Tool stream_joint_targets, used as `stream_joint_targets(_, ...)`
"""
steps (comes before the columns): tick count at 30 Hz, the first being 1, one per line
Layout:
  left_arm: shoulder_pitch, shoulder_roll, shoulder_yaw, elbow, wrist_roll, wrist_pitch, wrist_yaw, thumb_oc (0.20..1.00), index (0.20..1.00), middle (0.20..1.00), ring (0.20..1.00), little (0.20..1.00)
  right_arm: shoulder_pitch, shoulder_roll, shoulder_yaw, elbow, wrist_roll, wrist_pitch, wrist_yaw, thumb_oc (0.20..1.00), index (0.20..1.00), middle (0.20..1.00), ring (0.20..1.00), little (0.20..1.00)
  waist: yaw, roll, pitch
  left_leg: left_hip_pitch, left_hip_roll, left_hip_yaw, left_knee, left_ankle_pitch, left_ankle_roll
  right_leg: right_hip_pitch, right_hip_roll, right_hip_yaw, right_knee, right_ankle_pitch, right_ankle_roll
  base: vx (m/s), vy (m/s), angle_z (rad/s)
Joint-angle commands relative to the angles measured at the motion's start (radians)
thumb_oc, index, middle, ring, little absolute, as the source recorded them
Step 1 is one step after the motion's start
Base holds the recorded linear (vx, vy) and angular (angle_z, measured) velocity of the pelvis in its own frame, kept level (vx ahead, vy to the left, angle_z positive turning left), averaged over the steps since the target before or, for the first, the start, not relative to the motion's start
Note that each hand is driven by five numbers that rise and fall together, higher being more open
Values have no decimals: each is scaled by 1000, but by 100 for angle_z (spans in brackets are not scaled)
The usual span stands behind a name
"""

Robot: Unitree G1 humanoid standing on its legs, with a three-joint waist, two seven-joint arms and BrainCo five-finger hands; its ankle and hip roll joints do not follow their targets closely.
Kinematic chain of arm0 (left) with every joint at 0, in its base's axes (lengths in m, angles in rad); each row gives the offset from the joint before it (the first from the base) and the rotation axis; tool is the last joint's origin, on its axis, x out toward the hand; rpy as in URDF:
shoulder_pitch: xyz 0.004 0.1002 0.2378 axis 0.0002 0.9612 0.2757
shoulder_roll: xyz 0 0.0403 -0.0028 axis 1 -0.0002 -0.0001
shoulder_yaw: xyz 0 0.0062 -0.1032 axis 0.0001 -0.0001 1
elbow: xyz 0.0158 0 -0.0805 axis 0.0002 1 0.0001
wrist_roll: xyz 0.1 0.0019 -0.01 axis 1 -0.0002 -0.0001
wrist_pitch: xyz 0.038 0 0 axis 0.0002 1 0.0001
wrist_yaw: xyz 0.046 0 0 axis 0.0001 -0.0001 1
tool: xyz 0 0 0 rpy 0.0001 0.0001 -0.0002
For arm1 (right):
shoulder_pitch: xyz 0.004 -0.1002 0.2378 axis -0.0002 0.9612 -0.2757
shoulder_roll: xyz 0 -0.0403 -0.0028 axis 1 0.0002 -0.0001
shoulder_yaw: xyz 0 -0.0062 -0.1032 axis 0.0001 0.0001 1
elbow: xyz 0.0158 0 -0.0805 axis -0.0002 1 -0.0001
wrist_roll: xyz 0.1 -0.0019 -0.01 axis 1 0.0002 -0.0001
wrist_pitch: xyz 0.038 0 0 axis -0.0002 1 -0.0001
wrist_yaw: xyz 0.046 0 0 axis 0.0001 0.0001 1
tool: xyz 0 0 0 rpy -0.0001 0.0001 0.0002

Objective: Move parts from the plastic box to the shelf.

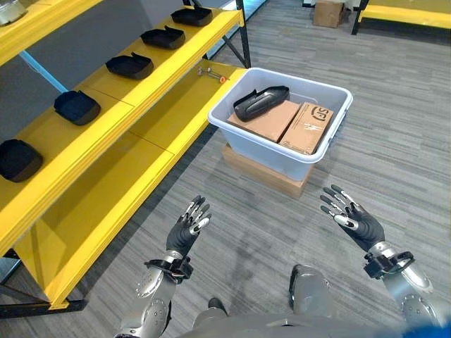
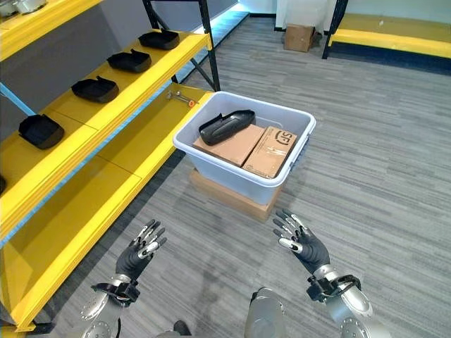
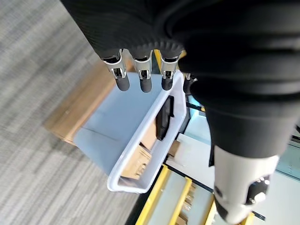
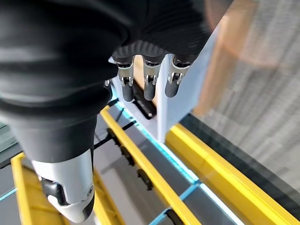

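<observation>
**Both hands empty, one part waiting in the box**

Fingers of both hands are straight and spread, holding nothing: the left hand (image 1: 187,229) and the right hand (image 1: 352,217) hover over the grey carpeted floor (image 1: 394,134), short of the pale grey plastic box (image 1: 320,156), each well apart from it.

One long black moulded part (image 1: 261,101) lies inside that box, resting on the left one of two brown cardboard cartons (image 1: 289,123) near the box's far left corner. The box itself sits on a flat cardboard carton (image 1: 264,172), its far left corner beside the lower tier of the yellow metal shelf (image 1: 106,190). Along the front edge of the shelf's middle tier, a row of similar black parts (image 1: 130,66) is already laid out. A small wrench-like tool (image 1: 210,73) lies at the far end of the lower tier.

As a judgement, this is the reach stage of a fresh pick. The next move calls for a hand to travel forward over the box's near rim, come down on the black part and close around its body, without snagging the cartons.

Printing shows on one carton's top, but it is not legible enough to trust.
</observation>
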Motion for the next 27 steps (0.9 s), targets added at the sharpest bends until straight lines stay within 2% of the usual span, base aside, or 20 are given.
stream_joint_targets(1, -19, 36, 17, -85, -24, -54, 10, 1000, 1000, 1000, 1000, 1000, -11, 26, -9, -33, 30, -68, -20, 1000, 1000, 1000, 1000, 1000, 21, -46, 50, -130, 68, -186, 332, 8, -6, 170, 77, 69, -307, 91, -17, 5, -151, -25)
stream_joint_targets(2, -19, 36, 17, -85, -24, -54, 10, 1000, 1000, 1000, 1000, 1000, -11, 26, -9, -33, 30, -68, -20, 1000, 1000, 1000, 1000, 1000, 21, -46, 50, -130, 68, -186, 332, 8, -6, 170, 77, 69, -307, 91, -17, 62, -137, -29)
stream_joint_targets(3, -25, 33, 11, -90, -38, -51, 19, 1000, 1000, 1000, 1000, 1000, -16, 33, -13, -21, 28, -73, -35, 1000, 1000, 1000, 1000, 1000, 40, -66, 72, -222, -18, -250, 313, -53, 28, 191, 68, 75, -319, 72, -13, 102, 26, -29)
stream_joint_targets(4, -25, 37, 13, -94, -40, -55, 24, 1000, 1000, 1000, 1000, 1000, -27, 33, -10, -15, 27, -75, -38, 1000, 1000, 1000, 1000, 1000, 49, -74, 79, -258, -51, -280, 291, -84, 43, 188, 64, 88, -312, 70, -4, 168, 64, 19)
stream_joint_targets(5, -23, 37, 17, -102, -37, -60, 29, 1000, 1000, 1000, 1000, 1000, -39, 34, -4, -10, 25, -80, -40, 1000, 1000, 1000, 1000, 1000, 60, -82, 83, -296, -54, -298, 247, -82, 44, 194, 61, 98, -318, 61, 7, 383, 326, -1)
stream_joint_targets(6, -16, 27, 23, -106, -31, -74, 40, 1000, 1000, 1000, 1000, 1000, -61, 40, 8, 21, 6, -87, -48, 1000, 1000, 1000, 1000, 1000, 113, -66, 104, -383, -67, -426, 68, 57, 22, 218, 70, 130, -292, 50, 22, 330, 294, -16)
stream_joint_targets(7, -17, 27, 23, -106, -31, -74, 40, 1000, 1000, 1000, 1000, 1000, -61, 40, 8, 21, 6, -88, -48, 1000, 1000, 1000, 1000, 1000, 113, -65, 103, -384, -66, -427, 64, 61, 21, 216, 72, 129, -293, 52, 21, 362, 315, -73)
stream_joint_targets(10, -18, 28, 29, -96, -24, -86, 43, 1000, 1000, 1000, 1000, 1000, -83, 47, 24, 34, -3, -90, -48, 1000, 1000, 1000, 1000, 1000, 149, -52, 100, -397, -75, -550, -15, 102, -8, 244, 76, 189, -257, 11, 36, 320, 205, -85)
stream_joint_targets(11, -24, 28, 29, -94, -24, -91, 48, 1000, 1000, 1000, 1000, 1000, -95, 51, 31, 43, -4, -89, -47, 1000, 1000, 1000, 1000, 1000, 156, -46, 95, -401, -69, -562, -16, 117, -15, 262, 74, 205, -250, -4, 39, 269, 210, -88)
stream_joint_targets(17, -24, 28, 29, -93, -24, -91, 47, 1000, 1000, 1000, 1000, 1000, -96, 52, 31, 43, -4, -89, -46, 1000, 1000, 1000, 1000, 1000, 158, -49, 98, -397, -70, -558, -17, 117, -15, 262, 72, 208, -247, -6, 39, 43, 43, -77)
stream_joint_targets(18, -25, 22, 32, -91, -32, -92, 42, 1000, 1000, 1000, 1000, 1000, -107, 60, 35, 52, -14, -86, -42, 1000, 1000, 1000, 1000, 1000, 165, -46, 89, -368, -75, -560, 5, 78, 9, 272, 59, 227, -229, -26, 53, 328, 560, -3)
stream_joint_targets(19, -46, 42, 27, -97, -34, -99, 60, 1000, 1000, 1000, 1000, 1000, -128, 99, 59, 58, -3, -74, -65, 1000, 1000, 1000, 1000, 1000, 169, -73, 82, -407, -125, -473, 139, 7, 33, 296, -24, 259, -276, 19, 98, 442, 749, 11)
stream_joint_targets(21, -83, 58, 46, -102, -29, -112, 103, 1000, 1000, 1000, 1000, 1000, -158, 135, 90, 58, 10, -58, -75, 1000, 1000, 1000, 1000, 1000, 165, -99, 48, -461, -155, -421, 261, -96, 64, 317, -84, 267, -372, 74, 128, 364, 521, -82)
stream_joint_targets(23, -87, 61, 45, -101, -19, -115, 110, 1000, 1000, 1000, 1000, 1000, -160, 139, 93, 51, 19, -55, -75, 1000, 1000, 1000, 1000, 1000, 161, -107, 41, -480, -167, -417, 306, -132, 75, 323, -101, 266, -384, 91, 138, 193, 167, -172)
stream_joint_targets(25, -89, 62, 41, -101, -10, -110, 111, 1000, 1000, 1000, 1000, 1000, -159, 144, 90, 50, 19, -53, -79, 1000, 1000, 1000, 1000, 1000, 160, -116, 23, -498, -187, -415, 359, -179, 91, 350, -123, 257, -398, 103, 149, 201, 158, -2)
stream_joint_targets(27, -85, 63, 38, -99, -6, -104, 111, 1000, 1000, 1000, 1000, 1000, -156, 148, 87, 48, 15, -50, -78, 1000, 1000, 1000, 1000, 1000, 159, -118, 13, -503, -202, -412, 382, -201, 105, 357, -137, 252, -390, 125, 158, 155, 136, 47)
